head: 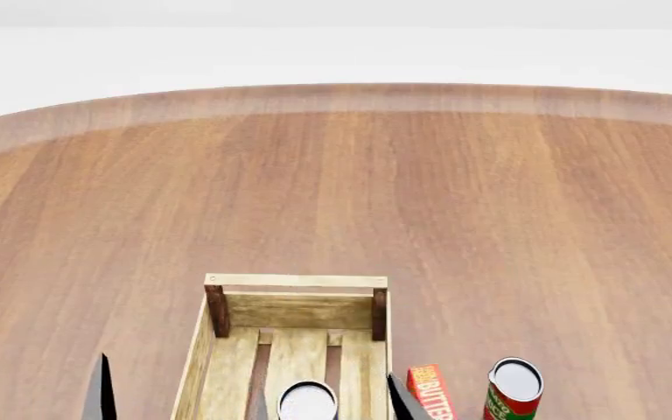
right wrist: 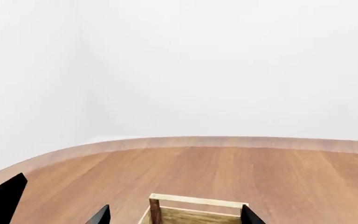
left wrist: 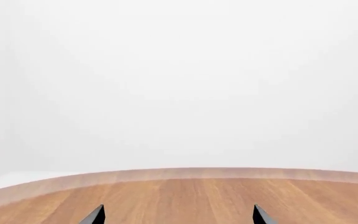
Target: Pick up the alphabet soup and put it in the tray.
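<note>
Only fingertips of the robot show. The left gripper [left wrist: 179, 215] ends in two flat, matte black, blade-like fingers tapering to sharp points, plain and unmarked; in the head view they rise as dark slivers at seven o'clock. The right gripper [right wrist: 174, 215] has the same black, pointed, wedge-shaped fingers [right wrist: 100, 216].

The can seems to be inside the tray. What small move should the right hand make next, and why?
Probably raise the right hand straight up, clear of the tray. The alphabet soup appears to stand on its slats, and the fingers look spread, apart from it, so release seems done.
</note>
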